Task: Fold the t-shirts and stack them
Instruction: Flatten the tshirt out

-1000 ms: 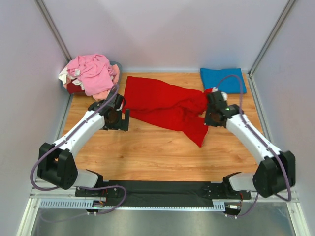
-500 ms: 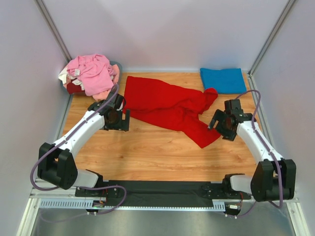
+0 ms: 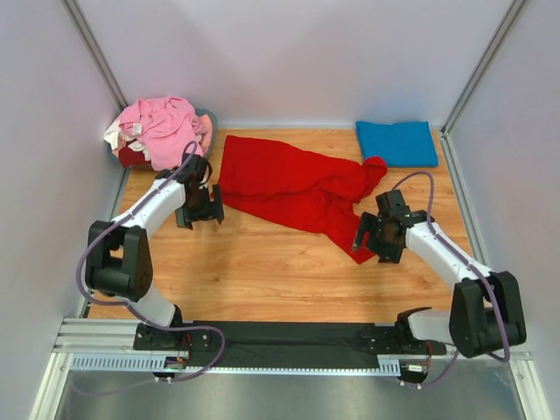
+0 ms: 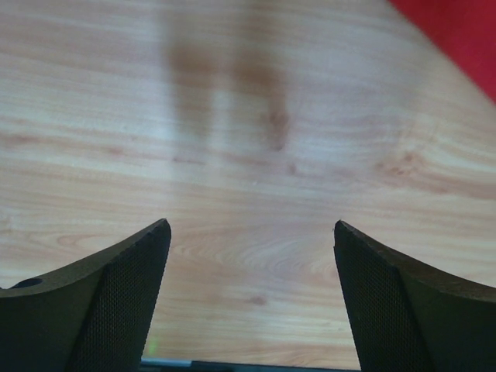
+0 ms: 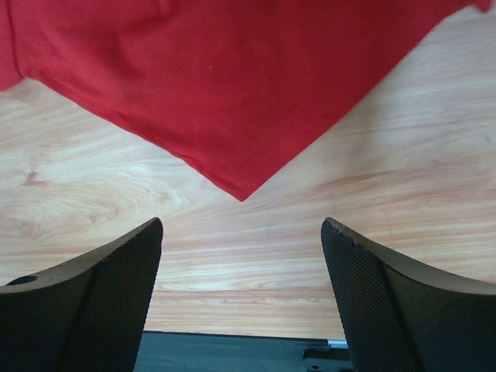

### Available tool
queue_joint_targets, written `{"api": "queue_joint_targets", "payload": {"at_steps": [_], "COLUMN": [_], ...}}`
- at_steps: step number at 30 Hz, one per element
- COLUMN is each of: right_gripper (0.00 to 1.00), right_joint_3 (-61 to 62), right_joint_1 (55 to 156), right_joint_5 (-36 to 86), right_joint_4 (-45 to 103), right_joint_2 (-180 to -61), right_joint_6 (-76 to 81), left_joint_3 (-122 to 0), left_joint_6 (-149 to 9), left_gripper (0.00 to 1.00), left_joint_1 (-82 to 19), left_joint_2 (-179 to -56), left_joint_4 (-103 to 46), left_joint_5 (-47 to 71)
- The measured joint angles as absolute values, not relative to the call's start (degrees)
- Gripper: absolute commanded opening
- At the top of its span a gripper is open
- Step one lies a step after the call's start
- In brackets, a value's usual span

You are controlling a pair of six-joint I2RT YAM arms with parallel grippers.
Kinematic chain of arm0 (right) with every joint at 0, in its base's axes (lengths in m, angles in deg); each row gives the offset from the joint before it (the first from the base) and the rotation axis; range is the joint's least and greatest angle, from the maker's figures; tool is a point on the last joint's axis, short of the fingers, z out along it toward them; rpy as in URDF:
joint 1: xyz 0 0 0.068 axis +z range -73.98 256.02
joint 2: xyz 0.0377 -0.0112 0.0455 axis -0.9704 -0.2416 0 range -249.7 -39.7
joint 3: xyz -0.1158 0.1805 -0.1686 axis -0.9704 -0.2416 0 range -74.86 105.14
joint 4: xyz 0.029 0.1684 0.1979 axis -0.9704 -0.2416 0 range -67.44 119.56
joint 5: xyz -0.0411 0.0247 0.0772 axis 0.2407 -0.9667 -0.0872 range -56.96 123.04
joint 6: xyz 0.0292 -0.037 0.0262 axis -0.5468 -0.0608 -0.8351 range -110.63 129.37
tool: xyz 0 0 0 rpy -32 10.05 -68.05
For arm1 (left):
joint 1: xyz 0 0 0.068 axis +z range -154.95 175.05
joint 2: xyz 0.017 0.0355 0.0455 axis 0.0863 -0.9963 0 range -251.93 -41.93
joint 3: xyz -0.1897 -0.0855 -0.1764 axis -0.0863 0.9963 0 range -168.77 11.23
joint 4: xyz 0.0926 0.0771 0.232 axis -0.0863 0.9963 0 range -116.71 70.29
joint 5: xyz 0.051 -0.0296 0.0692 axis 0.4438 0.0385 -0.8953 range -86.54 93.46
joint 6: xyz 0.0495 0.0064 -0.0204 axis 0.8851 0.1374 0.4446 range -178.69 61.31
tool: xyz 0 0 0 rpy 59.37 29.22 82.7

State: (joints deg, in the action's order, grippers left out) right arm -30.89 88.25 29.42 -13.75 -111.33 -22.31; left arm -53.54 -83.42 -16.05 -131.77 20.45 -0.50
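Observation:
A bright red t-shirt (image 3: 293, 185) lies spread and rumpled across the back middle of the wooden table (image 3: 262, 271). Its pointed lower corner (image 5: 242, 194) lies just ahead of my right gripper (image 5: 242, 225), which is open with only bare wood between its fingers (image 5: 364, 287). In the top view that right gripper (image 3: 369, 250) hovers by the shirt's near right tip. My left gripper (image 3: 199, 217) is open over bare wood just left of the shirt, and the left wrist view shows only a red edge (image 4: 465, 39). A folded blue t-shirt (image 3: 396, 143) lies at the back right.
A heap of pink and cream t-shirts (image 3: 162, 129) sits in the back left corner, close behind the left wrist. Grey walls close in the table on three sides. A black rail (image 3: 289, 337) with both arm bases runs along the near edge.
The right gripper opened, let go of the red shirt's far right part, and swung toward the near side to the shirt's lower corner. The left arm shifted slightly left and back.

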Motion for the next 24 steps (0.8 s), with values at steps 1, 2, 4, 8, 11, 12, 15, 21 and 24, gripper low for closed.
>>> {"api": "queue_joint_targets", "payload": {"at_steps": [1,2,4,8,11,12,15,21,24], "right_gripper": [0.84,0.84,0.83,0.8,0.76,0.73,0.7,0.65,0.56], "right_joint_3": [-30.85,-30.85,-30.83,-30.83,-30.83,-30.83,-30.61,-29.52,-29.15], "right_joint_1": [89.41,90.33,91.88,92.38,92.38,92.38,92.38,92.45,92.47], "right_joint_5": [29.93,30.28,30.69,31.41,32.33,32.48,32.7,32.88,33.03], "right_joint_4": [-13.53,-13.27,-12.66,-11.26,-9.84,-9.4,-8.79,-7.87,-7.76], "right_joint_2": [-112.53,-113.61,-115.64,-118.81,-120.71,-121.34,-123.22,-124.64,-125.19], "right_joint_6": [-22.33,-22.31,-22.33,-22.31,-22.27,-22.27,-22.18,-21.77,-21.35], "left_joint_3": [-54.53,-55.2,-56.73,-58.9,-60.38,-60.69,-62.92,-68.43,-69.69], "left_joint_6": [-84.04,-84.36,-85.28,-86.77,-87.86,-88.1,-88.91,-90.02,-90.66], "left_gripper": [0.92,0.91,0.92,0.96,0.97,0.97,0.95,0.92,0.9], "left_joint_1": [-16.07,-16.07,-16.18,-16.18,-16.18,-16.18,-16.18,-16.18,-16.18], "left_joint_2": [-133.3,-134.39,-136.97,-141.61,-145.41,-146.26,-149.52,-154.92,-155.88], "left_joint_4": [19.84,19.2,17.69,15.27,13.3,12.86,12.21,10.57,9.85], "left_joint_5": [0.04,0.46,0.98,1.07,1.16,1.29,1.49,1.46,1.46]}}
